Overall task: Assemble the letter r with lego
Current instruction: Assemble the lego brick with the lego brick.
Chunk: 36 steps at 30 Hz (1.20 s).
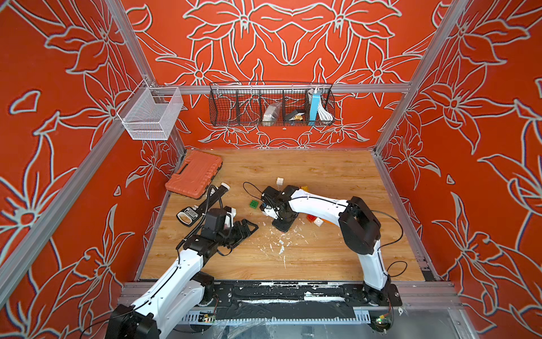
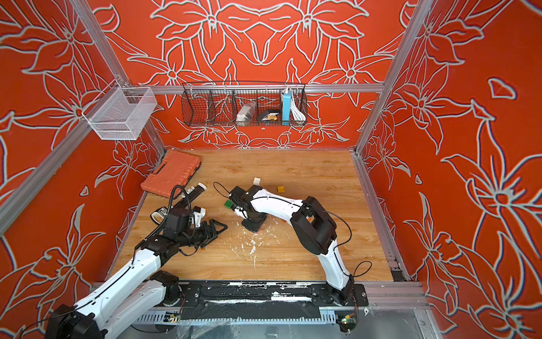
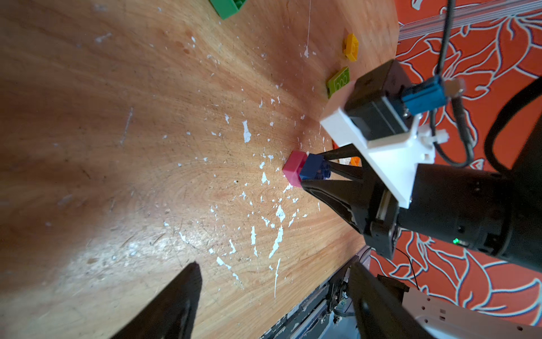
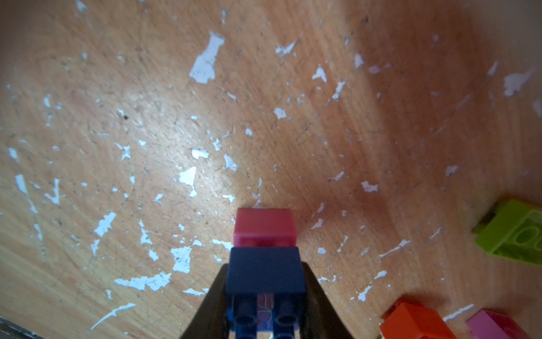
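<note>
Jaws of the right gripper [image 4: 265, 267] clamp a blue brick [image 4: 265, 277], joined to a pink brick [image 4: 264, 227] touching the tabletop [image 4: 146, 117], near the green brick [image 1: 254, 204]. The left gripper [image 3: 274, 265] (jaws wide apart, empty) hovers near that same brick.

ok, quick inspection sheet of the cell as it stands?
Surface: wooden tabletop, strewn with white flecks near the middle.
Job's things: blue brick joined to pink brick, pink end at the tabletop; green brick, white brick, yellow brick, lime brick and red brick loose.
Clutter: orange case at the far left corner; black labelled tool near it.
Grippers: right gripper shut on blue brick; left gripper open, empty.
Cables: black cable loop at the right wrist; another at that arm's base.
Surroundings: black wire basket and white mesh basket on the frame; red floral walls.
</note>
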Tool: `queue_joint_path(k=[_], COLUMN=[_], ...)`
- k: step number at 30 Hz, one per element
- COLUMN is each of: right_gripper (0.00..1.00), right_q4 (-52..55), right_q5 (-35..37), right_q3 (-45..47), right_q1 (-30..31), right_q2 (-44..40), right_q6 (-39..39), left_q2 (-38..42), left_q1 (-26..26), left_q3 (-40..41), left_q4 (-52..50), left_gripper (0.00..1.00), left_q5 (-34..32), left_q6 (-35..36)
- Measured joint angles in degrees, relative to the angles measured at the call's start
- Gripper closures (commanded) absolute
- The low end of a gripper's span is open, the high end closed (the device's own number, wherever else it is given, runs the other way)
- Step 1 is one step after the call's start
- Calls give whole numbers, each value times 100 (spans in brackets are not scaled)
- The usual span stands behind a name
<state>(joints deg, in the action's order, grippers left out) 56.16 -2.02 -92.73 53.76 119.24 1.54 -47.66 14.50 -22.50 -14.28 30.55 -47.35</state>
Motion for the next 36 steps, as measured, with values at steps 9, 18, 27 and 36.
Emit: queue_joint_path(k=[9,18,27,36], right_gripper=[100,100,100,100], right_q4=[39,162,321,275], right_q5=[-76,-111,-122,-160], right_q3=[-44,-190,-420,-363], right_q1=[-13,-24,-24,-28], right_q2=[37,136,334,297], right_q6=[232,505,179,-1268], left_q2=[118,138,149,-33], left_q1=[-4,-17,-22,-26], left_q3=[-184,-240,-334,-334], left_q4=[-234,-448,-570,-573], left_gripper=[21,21,21,21], left_q5=[-33,-85,-131,-131], left_q6=[7,101,177,236])
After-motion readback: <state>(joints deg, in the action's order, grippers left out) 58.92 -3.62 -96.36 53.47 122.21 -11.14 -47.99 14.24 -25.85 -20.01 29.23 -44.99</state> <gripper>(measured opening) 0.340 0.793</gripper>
